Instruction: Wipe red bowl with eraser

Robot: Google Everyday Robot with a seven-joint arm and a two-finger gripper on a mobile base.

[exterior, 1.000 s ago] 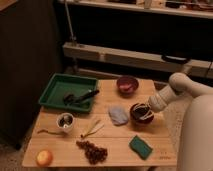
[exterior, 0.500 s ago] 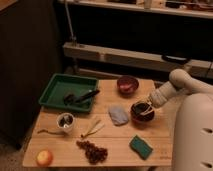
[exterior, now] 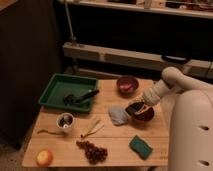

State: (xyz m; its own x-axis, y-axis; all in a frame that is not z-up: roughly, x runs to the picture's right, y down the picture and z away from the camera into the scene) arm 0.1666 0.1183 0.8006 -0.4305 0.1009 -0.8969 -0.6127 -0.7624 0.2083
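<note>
The red bowl (exterior: pixel 145 117) sits on the right side of the wooden table (exterior: pixel 115 140) and looks dark in this light. My gripper (exterior: pixel 138 107) reaches in from the right and hangs over the bowl's left rim. It is shut on the eraser (exterior: pixel 133 107), a flat dark block held tilted at the bowl's near-left edge. The block and my fingers hide part of the bowl's inside. I cannot tell whether the eraser touches the bowl.
A maroon bowl (exterior: pixel 127 84) stands behind the red one. A grey cloth (exterior: pixel 118 116) lies just left of it and a green sponge (exterior: pixel 141 147) in front. Further left are a green tray (exterior: pixel 56 89) with dark utensils, a small cup (exterior: pixel 65 120), grapes (exterior: pixel 92 151) and a round fruit (exterior: pixel 44 157).
My gripper has shifted slightly left over the red bowl with the eraser still in it. Nothing else on the table has moved.
</note>
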